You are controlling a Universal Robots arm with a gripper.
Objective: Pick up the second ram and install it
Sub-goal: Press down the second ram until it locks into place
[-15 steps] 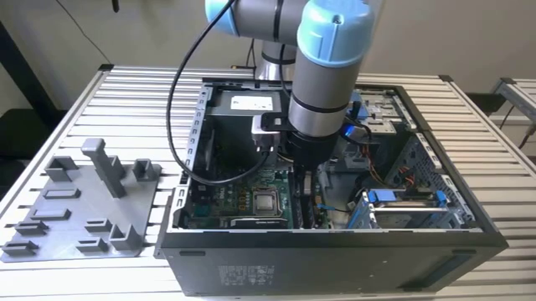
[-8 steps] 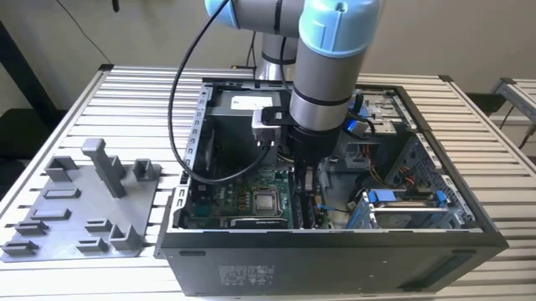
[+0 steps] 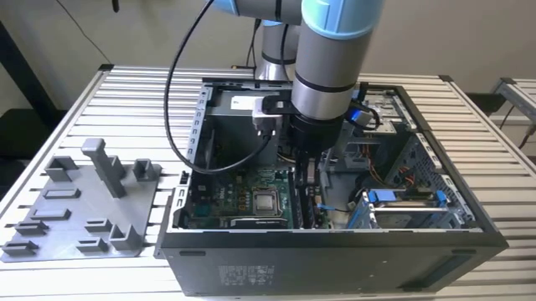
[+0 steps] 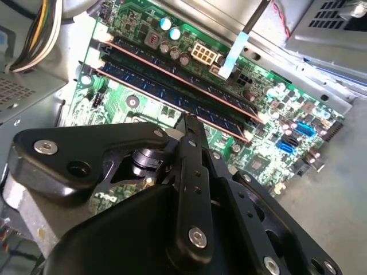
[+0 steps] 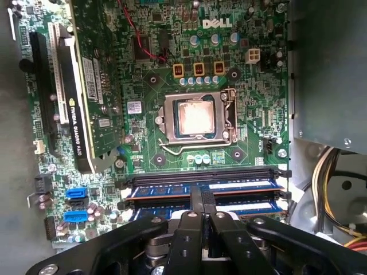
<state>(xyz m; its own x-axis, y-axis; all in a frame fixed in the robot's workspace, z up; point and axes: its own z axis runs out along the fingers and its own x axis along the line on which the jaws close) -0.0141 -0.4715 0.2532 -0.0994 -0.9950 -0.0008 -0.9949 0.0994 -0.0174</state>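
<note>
My gripper (image 3: 305, 170) is lowered inside the open computer case (image 3: 335, 241), over the memory slots of the green motherboard (image 5: 172, 57). Its fingers are shut together, and their tips (image 5: 203, 197) rest on the top edge of the second ram (image 5: 246, 187), a long dark stick with a pale bluish label. That stick stands in a slot. In the second wrist view the gripper (image 4: 192, 121) touches the nearer stick (image 4: 149, 91). Another stick (image 5: 255, 206) sits in a slot beside it. I see nothing pinched between the fingers.
A grey plastic fixture (image 3: 84, 207) with upright posts lies on the slatted table at the exterior view's left. Inside the case are the bare processor (image 5: 198, 117), an upright graphics card (image 5: 86, 86), yellow cables (image 5: 338, 183) and a blue drive bracket (image 3: 402, 197).
</note>
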